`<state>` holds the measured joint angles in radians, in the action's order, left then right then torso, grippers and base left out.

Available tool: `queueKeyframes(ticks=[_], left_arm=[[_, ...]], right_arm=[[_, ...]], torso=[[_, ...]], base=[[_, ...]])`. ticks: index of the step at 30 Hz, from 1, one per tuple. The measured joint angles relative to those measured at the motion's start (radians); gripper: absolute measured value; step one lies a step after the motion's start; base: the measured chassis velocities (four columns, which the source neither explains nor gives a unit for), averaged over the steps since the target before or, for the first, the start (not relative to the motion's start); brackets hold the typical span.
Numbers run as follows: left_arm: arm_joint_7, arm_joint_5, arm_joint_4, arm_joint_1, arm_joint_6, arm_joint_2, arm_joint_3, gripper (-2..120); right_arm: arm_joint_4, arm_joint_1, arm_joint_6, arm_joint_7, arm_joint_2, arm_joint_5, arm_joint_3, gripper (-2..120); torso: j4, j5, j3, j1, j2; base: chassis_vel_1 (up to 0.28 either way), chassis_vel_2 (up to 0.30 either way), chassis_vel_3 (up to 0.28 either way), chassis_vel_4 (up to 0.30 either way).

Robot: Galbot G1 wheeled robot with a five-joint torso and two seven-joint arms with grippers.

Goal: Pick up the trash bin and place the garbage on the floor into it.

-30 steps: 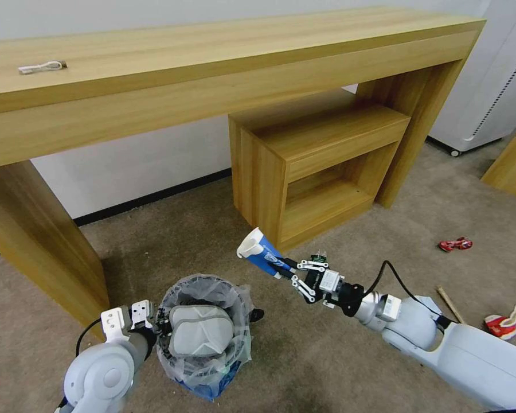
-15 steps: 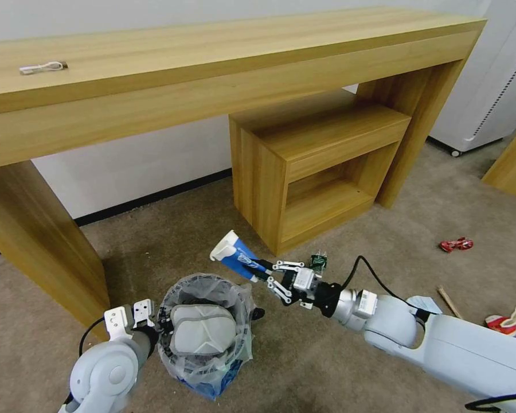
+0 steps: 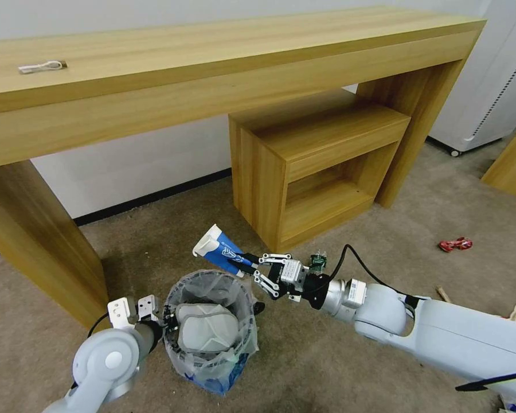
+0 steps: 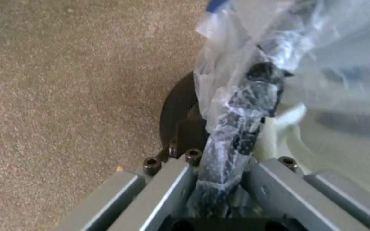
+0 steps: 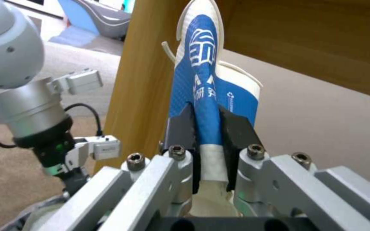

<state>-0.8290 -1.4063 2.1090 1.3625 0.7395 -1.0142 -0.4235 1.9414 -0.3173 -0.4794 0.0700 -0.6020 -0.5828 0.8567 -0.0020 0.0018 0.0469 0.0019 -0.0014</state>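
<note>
My right claw [image 3: 247, 269] is clenched on a crushed blue-white paper cup [image 3: 218, 252] at one o'clock of the trash bin [image 3: 212, 327], whose rim my left claw [image 3: 167, 326] grips above the beige floor [image 3: 327, 367].

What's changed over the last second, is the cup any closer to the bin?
Yes. The right end effector, shut on the blue-white paper cup, has swung toward the robot's left, bringing the cup from beside the low shelf to just over the far rim of the trash bin. The left end effector still grips the bin's rim; a white slipper remains inside.
</note>
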Motion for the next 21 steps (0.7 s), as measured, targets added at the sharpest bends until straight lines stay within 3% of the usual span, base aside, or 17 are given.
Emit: queueKeyframes(ticks=[10, 21], left_arm=[[-0.106, -0.180, 0.014, -0.073, -0.001, 0.063, 0.015, 0], [-0.136, -0.234, 0.024, -0.099, -0.003, 0.081, 0.000, 0]], right_arm=[[0.029, 0.119, -0.010, 0.001, -0.015, -0.073, 0.125, 8], [0.065, 0.157, 0.003, -0.014, -0.041, -0.127, 0.177, 8]], torso=[[0.0001, 0.0003, 0.000, 0.000, 0.000], [0.0002, 0.0004, 0.000, 0.000, 0.000]], base=[[0.000, 0.000, 0.000, 0.000], [0.000, 0.000, 0.000, 0.000]])
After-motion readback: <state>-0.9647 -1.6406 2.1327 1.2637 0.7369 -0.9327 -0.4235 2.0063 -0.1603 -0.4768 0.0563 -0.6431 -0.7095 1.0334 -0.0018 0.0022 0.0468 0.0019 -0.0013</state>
